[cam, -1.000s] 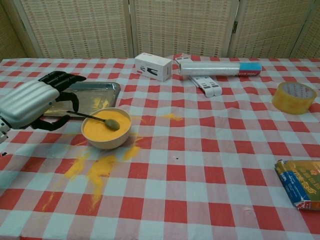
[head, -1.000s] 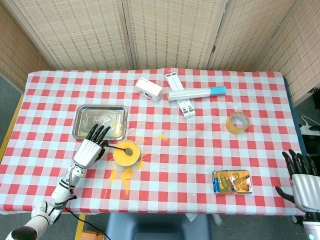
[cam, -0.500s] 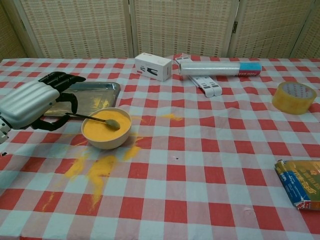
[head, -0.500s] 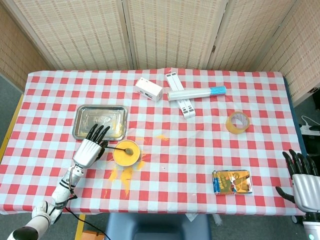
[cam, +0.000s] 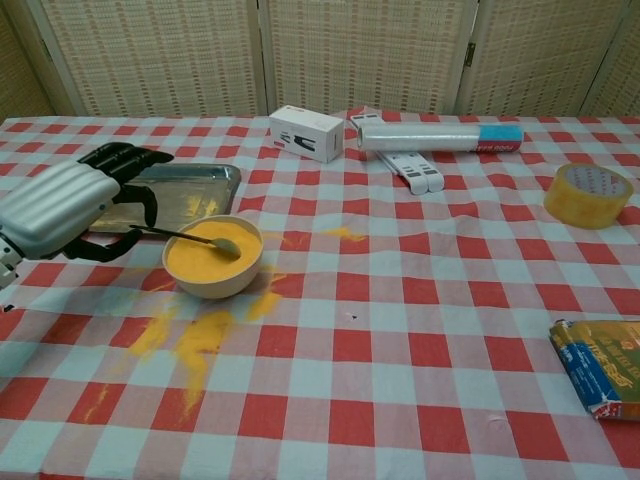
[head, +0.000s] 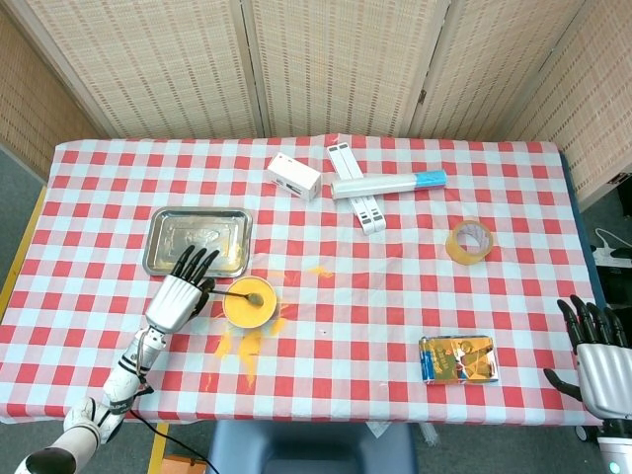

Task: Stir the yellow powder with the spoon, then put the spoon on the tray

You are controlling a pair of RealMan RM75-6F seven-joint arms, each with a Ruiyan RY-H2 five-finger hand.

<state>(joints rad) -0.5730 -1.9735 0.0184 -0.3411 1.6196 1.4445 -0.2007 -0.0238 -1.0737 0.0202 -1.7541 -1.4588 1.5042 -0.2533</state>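
Note:
A small bowl of yellow powder (head: 249, 302) (cam: 213, 256) stands just in front of the steel tray (head: 197, 240) (cam: 190, 180). The spoon (head: 237, 293) (cam: 190, 237) lies with its scoop in the powder and its handle sticking out to the left over the rim. My left hand (head: 180, 295) (cam: 65, 205) is at the end of that handle, pinching it between thumb and a finger while the other fingers are spread toward the tray. My right hand (head: 595, 355) hangs off the table's right front corner, fingers apart, holding nothing.
Spilled yellow powder (head: 242, 346) (cam: 190, 340) streaks the cloth in front of the bowl. At the back lie a white box (head: 292, 176), a film roll (head: 387, 184) and white strips (head: 355, 188). A tape roll (head: 469, 241) and a snack packet (head: 458, 357) sit on the right.

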